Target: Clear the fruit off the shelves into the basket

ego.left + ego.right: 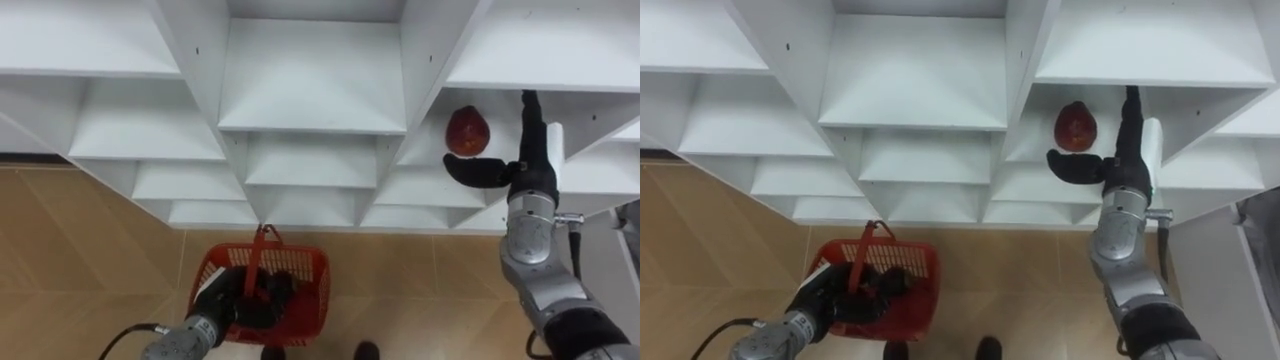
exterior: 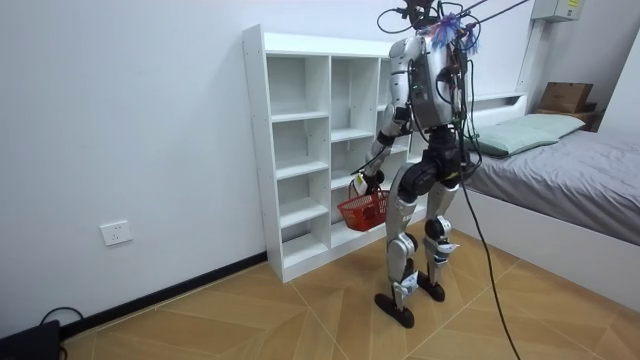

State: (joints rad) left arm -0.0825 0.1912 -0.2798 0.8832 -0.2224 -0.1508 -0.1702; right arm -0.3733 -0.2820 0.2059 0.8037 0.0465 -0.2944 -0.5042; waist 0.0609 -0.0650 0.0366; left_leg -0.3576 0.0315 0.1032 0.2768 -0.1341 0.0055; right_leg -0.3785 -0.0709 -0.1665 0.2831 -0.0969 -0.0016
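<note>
A dark red round fruit (image 1: 467,130) lies on a shelf in the right column of the white closet (image 1: 310,80). My right hand (image 1: 527,165) reaches into that compartment just right of the fruit, open, with fingers straight and the thumb stretched out below the fruit; I cannot tell whether it touches it. Low in front of me hangs a red plastic basket (image 1: 312,268), and my left hand (image 1: 238,300) is shut on its handle. In the room view I stand upright facing the closet (image 2: 300,150), the basket (image 2: 363,210) at thigh height.
The closet's other compartments in view hold nothing. Shelf boards and upright dividers (image 1: 425,90) close in around the right hand. A grey bed (image 2: 570,190) stands behind me at the room view's right. The floor is wooden.
</note>
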